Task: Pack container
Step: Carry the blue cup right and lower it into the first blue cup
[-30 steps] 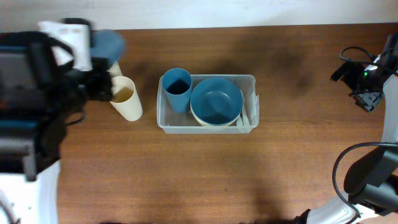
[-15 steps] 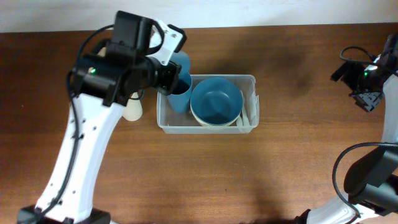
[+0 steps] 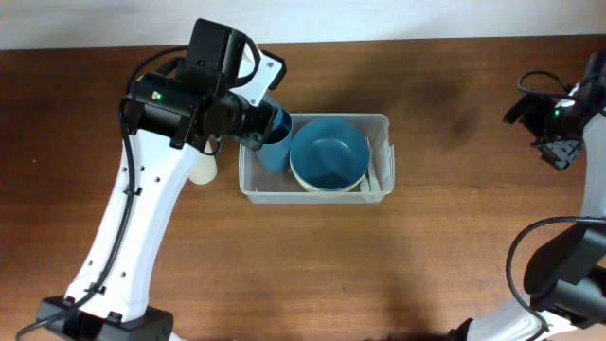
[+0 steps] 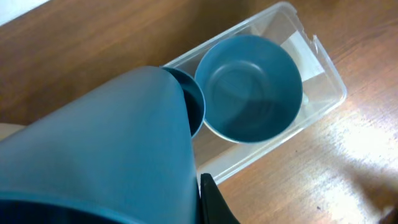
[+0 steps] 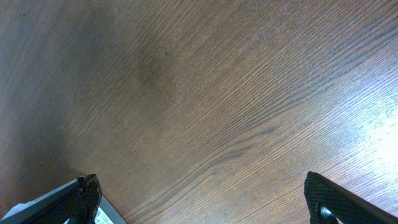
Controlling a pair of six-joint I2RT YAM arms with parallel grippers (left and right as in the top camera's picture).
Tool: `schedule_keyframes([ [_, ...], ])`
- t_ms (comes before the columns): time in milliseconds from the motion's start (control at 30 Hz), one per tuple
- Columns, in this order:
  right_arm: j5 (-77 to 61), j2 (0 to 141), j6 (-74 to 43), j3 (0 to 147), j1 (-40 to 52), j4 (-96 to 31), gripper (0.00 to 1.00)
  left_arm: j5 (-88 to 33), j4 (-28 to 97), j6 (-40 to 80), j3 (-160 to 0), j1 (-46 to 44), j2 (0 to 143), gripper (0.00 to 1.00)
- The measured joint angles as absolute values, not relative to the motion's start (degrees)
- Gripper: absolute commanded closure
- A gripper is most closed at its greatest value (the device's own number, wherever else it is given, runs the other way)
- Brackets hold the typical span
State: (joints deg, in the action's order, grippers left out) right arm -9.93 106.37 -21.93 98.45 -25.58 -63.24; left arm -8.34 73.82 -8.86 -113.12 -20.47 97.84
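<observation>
Brown wood grain is seen across the worktop [image 3: 284, 275]. At its 9 o'clock side, a cream cup [image 3: 201, 170] is stood on the wood just beside the container's 9 o'clock end and is largely covered by the white left arm [image 3: 142, 218].

The left claw [image 3: 263, 121] is clenched on a blue cup, the held cup [image 4: 106, 149], which is placed over the 10 o'clock corner of the container [image 3: 312, 196]. In the left wrist view this cup fills the lower left, and one dark finger [image 4: 214, 202] is seen beside it. Whether the held cup touches anything below cannot be told.

The clear plastic container is set near the middle of the worktop, long side running from 9 to 3 o'clock. Inside it, at the 9 o'clock end, a second blue cup, the packed cup [image 4: 194, 104], is stood upright. At its 3 o'clock side a blue bowl [image 3: 329, 152] is nested in a cream bowl [image 3: 327, 188], of which only the rim is shown. At the 3 o'clock end something white [image 3: 377, 175] is lodged, too unclear to be named.

Well apart, at the 3 o'clock edge, the right arm [image 3: 559, 123] is held. The right claw [image 5: 199, 186] is released, its jaws spread wide over bare wood.
</observation>
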Motion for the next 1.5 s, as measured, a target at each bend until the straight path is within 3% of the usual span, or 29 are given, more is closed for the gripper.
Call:
schedule_keyframes([
  [600, -9.93, 106.37, -21.98, 98.45, -25.58, -63.24, 0.01, -7.20, 74.83, -8.88, -113.12, -24.32, 100.86, 0.98],
  [733, -9.93, 106.37, -22.02, 98.45, -25.58, -63.24, 0.01, -4.84, 75.00, -8.78, -113.12, -24.32, 102.19, 0.90],
  [800, -9.93, 106.37, -22.04, 98.45, -25.58, -63.24, 0.01, -3.62, 74.94, -8.78, -113.12, -24.32, 102.26, 0.76],
  [967, -9.93, 106.37, -22.06, 98.45, -25.58, -63.24, 0.01, -1.37, 73.84, -8.32, -113.12, -24.32, 102.24, 0.55],
  [1233, -9.93, 106.37, -22.04, 98.45, -25.58, -63.24, 0.01, 0.49, 71.79, -6.50, -113.65, -24.29, 102.24, 0.53],
  [1500, -9.93, 106.37, -22.04, 98.45, -25.58, -63.24, 0.01, 2.48, 80.97, 1.85, -119.85, -18.31, 102.32, 0.53],
])
